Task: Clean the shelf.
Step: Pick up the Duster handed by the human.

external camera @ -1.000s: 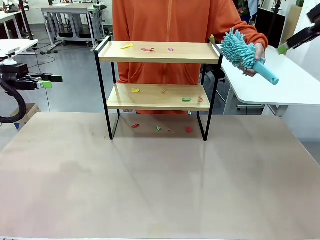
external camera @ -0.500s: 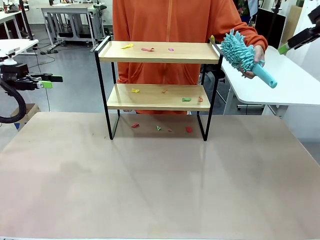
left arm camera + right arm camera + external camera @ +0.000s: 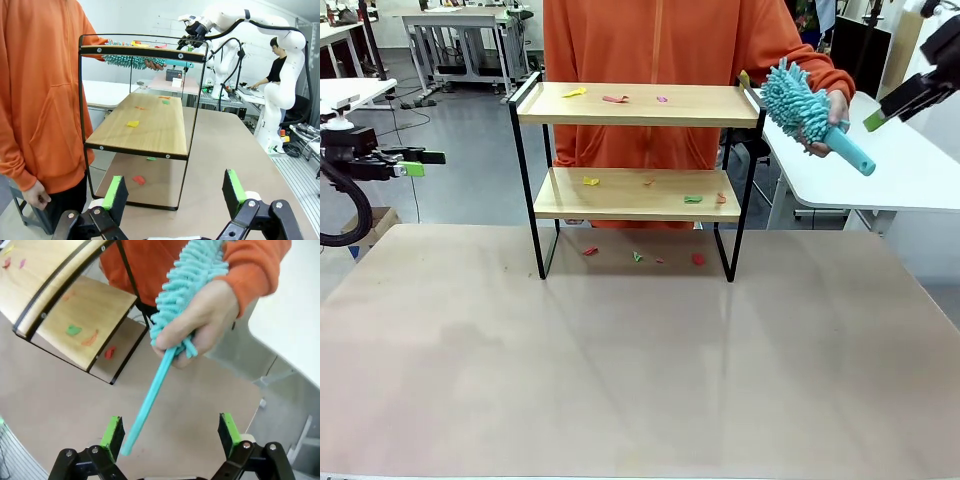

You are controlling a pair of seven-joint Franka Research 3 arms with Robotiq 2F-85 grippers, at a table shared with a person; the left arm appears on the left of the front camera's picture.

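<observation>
Hands, left (image 3: 173, 183) and right (image 3: 171, 423), wide open.

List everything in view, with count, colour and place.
shelf: one, wood boards, black frame, far middle of table
paper scraps: several, yellow, red, pink, green, on both boards and table beneath
duster: one, teal, right of shelf
table: one, beige, foreground
side table: one, white, far right
person: one, orange top, behind shelf
hand: one, gripping duster
left gripper: one, open, left of table
right gripper: one, open, near duster handle
</observation>
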